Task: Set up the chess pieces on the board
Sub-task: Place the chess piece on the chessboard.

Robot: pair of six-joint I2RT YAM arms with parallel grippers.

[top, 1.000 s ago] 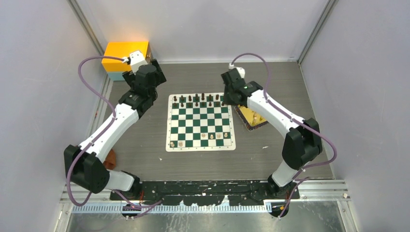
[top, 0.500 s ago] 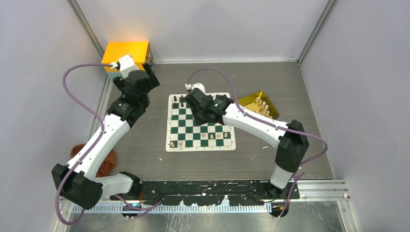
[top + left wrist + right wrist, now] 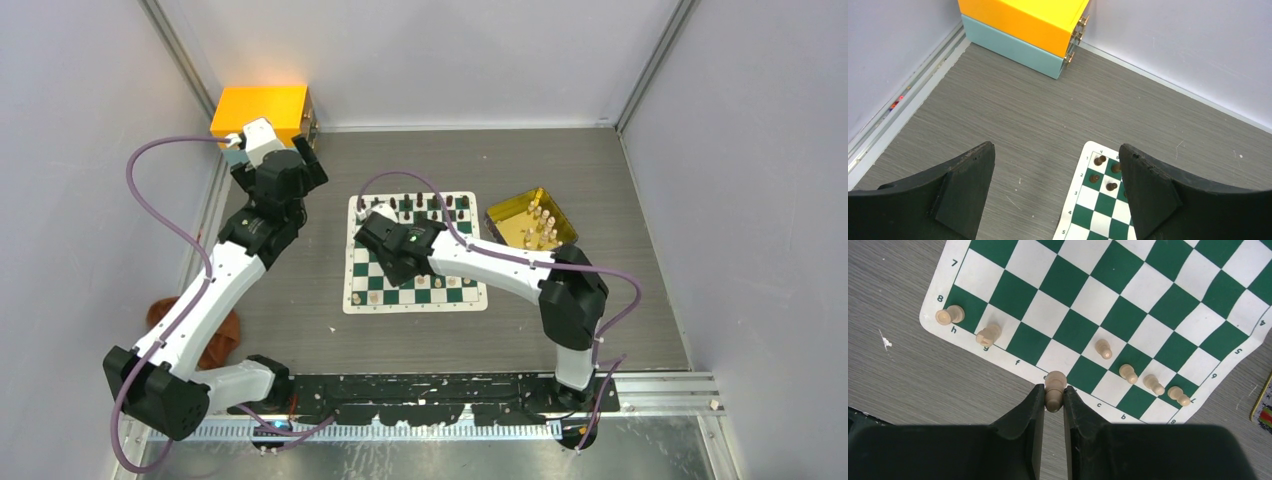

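The green and white board [image 3: 447, 263] lies mid-table. Dark chess pieces [image 3: 430, 205] line its far rows; pale ones [image 3: 373, 297] stand along its near edge. My right gripper [image 3: 1053, 397] is shut on a pale chess piece [image 3: 1054, 382], held above the near border of the board [image 3: 1098, 300], with several pale pieces [image 3: 1128, 373] standing close by. From above, that gripper [image 3: 385, 255] hovers over the board's left half. My left gripper [image 3: 1055, 190] is open and empty, off the board's far-left corner [image 3: 1098, 220], where dark pieces [image 3: 1099, 160] show.
A gold tray [image 3: 510, 203] with pale pieces stands right of the board. An orange and teal box [image 3: 260, 105] sits in the far-left corner, also in the left wrist view [image 3: 1023, 20]. A brown cloth [image 3: 225, 335] lies at the near left.
The right arm swung from the gold tray leftward across the board, carrying the pale piece. The left arm drew back a little to the left.
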